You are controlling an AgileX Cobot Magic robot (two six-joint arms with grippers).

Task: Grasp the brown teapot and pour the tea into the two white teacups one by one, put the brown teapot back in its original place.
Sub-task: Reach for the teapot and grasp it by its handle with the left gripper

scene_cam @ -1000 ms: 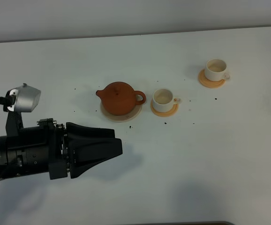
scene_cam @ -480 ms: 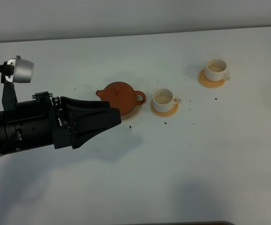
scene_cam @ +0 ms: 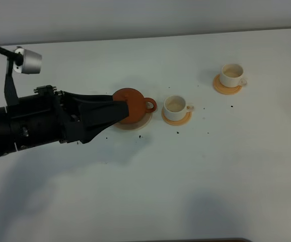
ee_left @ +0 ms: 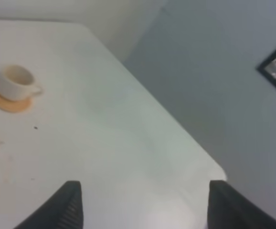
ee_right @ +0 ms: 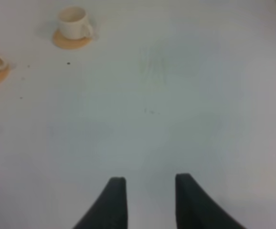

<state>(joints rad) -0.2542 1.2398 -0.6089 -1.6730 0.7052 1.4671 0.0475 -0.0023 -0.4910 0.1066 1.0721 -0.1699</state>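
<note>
- The pot (scene_cam: 134, 105) sits upright on its pale pad (scene_cam: 138, 124) with the lid on and the loop handle at 3 o'clock, pointing at the near cup (scene_cam: 175, 105). I judge the pad to be its home spot, so the grasp is not yet made.
- Each cup stands mouth up on its own orange coaster (scene_cam: 177, 120), ready for filling. The far cup (scene_cam: 231, 74) lies at about 2 o'clock from the pot, well apart.
- The left claw (scene_cam: 119, 108) reaches in from 9 o'clock, roughly level, which would suit a side grip on the pot's body.
- In its wrist view the jaws are spread wide and hold nothing. Only bare table (scene_cam: 211, 176) shows between them.
- Seen from above, the tips overlap the pot's 9 o'clock half and hide the spout. They do not touch the clay but hang above it, and the pot is out of the wrist view.
- The right claw (ee_right: 149, 179) hangs over bare table with its jaws parted and empty. It is probably staying clear while the left arm works.
</note>
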